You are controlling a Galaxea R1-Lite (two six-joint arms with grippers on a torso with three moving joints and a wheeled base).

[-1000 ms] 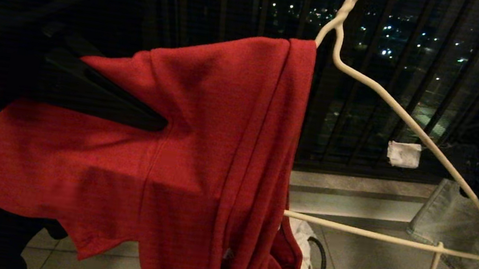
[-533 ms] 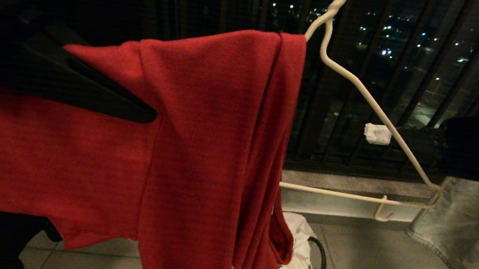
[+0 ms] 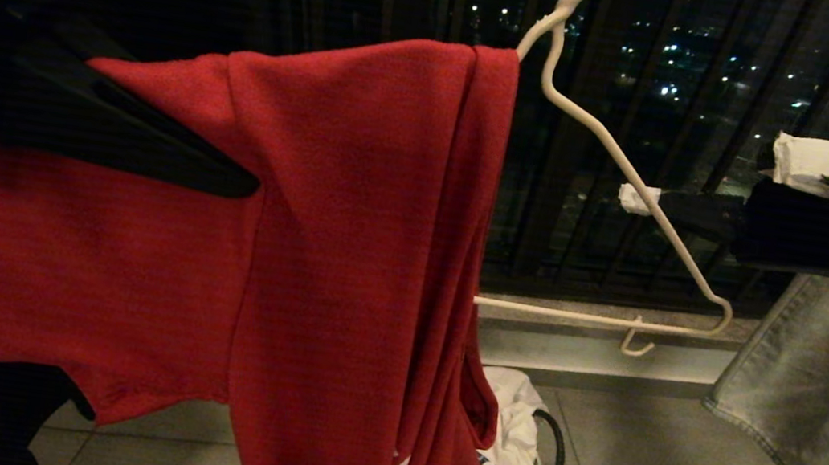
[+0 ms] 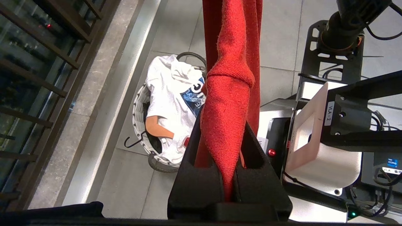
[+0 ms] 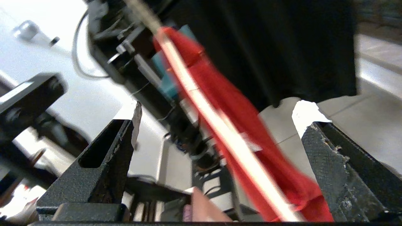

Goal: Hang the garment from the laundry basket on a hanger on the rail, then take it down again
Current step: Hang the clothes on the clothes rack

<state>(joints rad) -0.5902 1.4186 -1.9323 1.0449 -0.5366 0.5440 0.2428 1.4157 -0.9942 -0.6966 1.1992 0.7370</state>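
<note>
The red garment (image 3: 346, 255) hangs bunched over one arm of the white wire hanger (image 3: 619, 160). The hanger's twisted neck runs out of the top of the head view, and the rail is out of view. My left gripper (image 3: 242, 188) comes in from the left and is shut on a fold of the garment (image 4: 229, 94). My right gripper (image 3: 722, 181) stands open at the right, its taped fingertips either side of the hanger's bare arm. In the right wrist view that wire (image 5: 244, 152) crosses the gap untouched. The laundry basket (image 4: 135, 106) stands on the floor below.
A white cloth (image 4: 172, 94) and a wooden hanger (image 4: 158, 127) lie in the basket. Pale jeans (image 3: 808, 377) hang at the right. Dark balcony bars (image 3: 412, 21) stand behind the hanger, above a low stone kerb (image 3: 592, 355). My own base (image 4: 329, 62) is under the left arm.
My right gripper has come down and its fingers have spread wider. The hanger's bare end has swung up and to the left. The left gripper still holds the garment.
</note>
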